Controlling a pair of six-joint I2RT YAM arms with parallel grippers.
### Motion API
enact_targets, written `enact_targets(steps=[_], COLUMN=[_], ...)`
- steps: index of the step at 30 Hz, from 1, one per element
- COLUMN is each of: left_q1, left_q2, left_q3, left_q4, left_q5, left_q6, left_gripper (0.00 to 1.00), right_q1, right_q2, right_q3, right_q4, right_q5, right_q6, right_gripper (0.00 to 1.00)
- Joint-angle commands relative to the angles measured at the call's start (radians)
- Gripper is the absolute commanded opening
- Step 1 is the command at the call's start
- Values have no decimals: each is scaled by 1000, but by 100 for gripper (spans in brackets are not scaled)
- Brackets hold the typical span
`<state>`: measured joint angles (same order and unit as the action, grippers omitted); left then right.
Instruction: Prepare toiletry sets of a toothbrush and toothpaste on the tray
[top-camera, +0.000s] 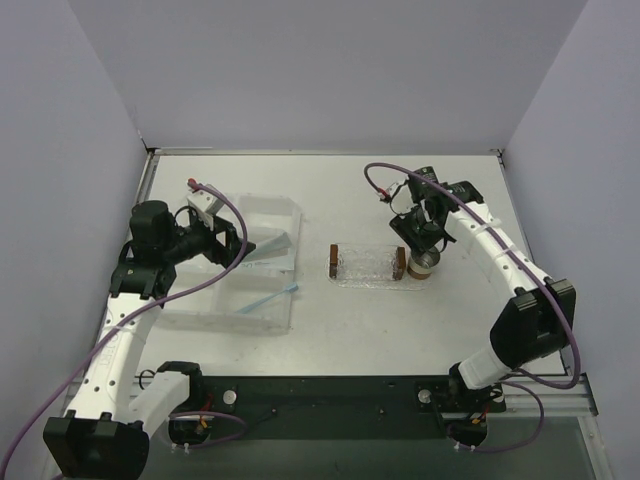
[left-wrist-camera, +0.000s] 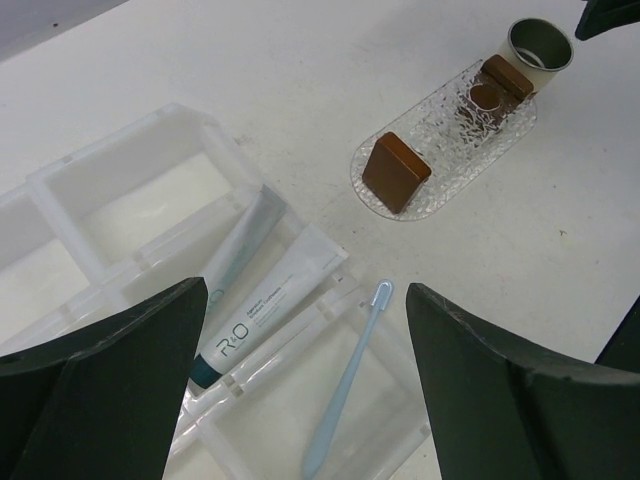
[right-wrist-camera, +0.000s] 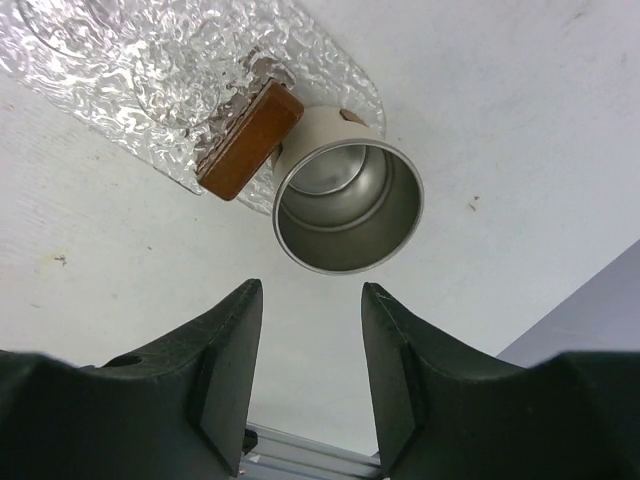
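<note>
The light-blue toothbrush (left-wrist-camera: 350, 380) (top-camera: 271, 298) lies in a compartment of the clear box (left-wrist-camera: 100, 160), directly below my left gripper (left-wrist-camera: 308, 290), which is open and holds nothing. Beside the brush lie two toothpaste tubes: a white one with a teal cap (left-wrist-camera: 270, 305) and a greyer one (left-wrist-camera: 240, 245). The clear bumpy oval tray (top-camera: 368, 265) (left-wrist-camera: 450, 130) (right-wrist-camera: 130, 70) sits mid-table with a brown block (left-wrist-camera: 395, 172) at each end. My right gripper (right-wrist-camera: 312, 292) (top-camera: 420, 240) hovers open just short of the metal cup (right-wrist-camera: 348, 205), with nothing between its fingers.
The metal cup (top-camera: 424, 267) stands upright against the tray's right end, touching the brown block (right-wrist-camera: 250, 140) there. The compartment box (top-camera: 215, 310) fills the left part of the table. Grey walls enclose the table on three sides.
</note>
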<state>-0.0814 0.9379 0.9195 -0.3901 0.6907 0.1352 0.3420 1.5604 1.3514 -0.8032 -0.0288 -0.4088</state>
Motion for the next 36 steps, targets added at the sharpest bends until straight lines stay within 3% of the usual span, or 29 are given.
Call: enact_targets(steps=[1, 7, 11, 17, 25, 36], left_q1=[5, 5, -4, -24, -199, -328], left_q2=[25, 107, 185, 304, 404, 547], left_q3=[38, 84, 122, 166, 202, 193], left_q4=[39, 45, -4, 3, -4, 74], left_q5=[-42, -97, -71, -86, -328, -529], left_q6=[20, 35, 141, 179, 248, 323], left_gripper=[92, 92, 91, 91, 84, 76], right_q1=[5, 9, 23, 37, 87, 114], right_q2=[-85, -138, -175, -207, -250, -272], right_q3=[74, 83, 65, 38, -37, -80], right_q4=[-51, 19, 84, 130, 180, 205], right_q5=[4, -114, -121, -161, -169, -203], right_q6=[45, 107, 100, 102, 107, 94], right_gripper=[40, 39, 39, 39, 39, 38])
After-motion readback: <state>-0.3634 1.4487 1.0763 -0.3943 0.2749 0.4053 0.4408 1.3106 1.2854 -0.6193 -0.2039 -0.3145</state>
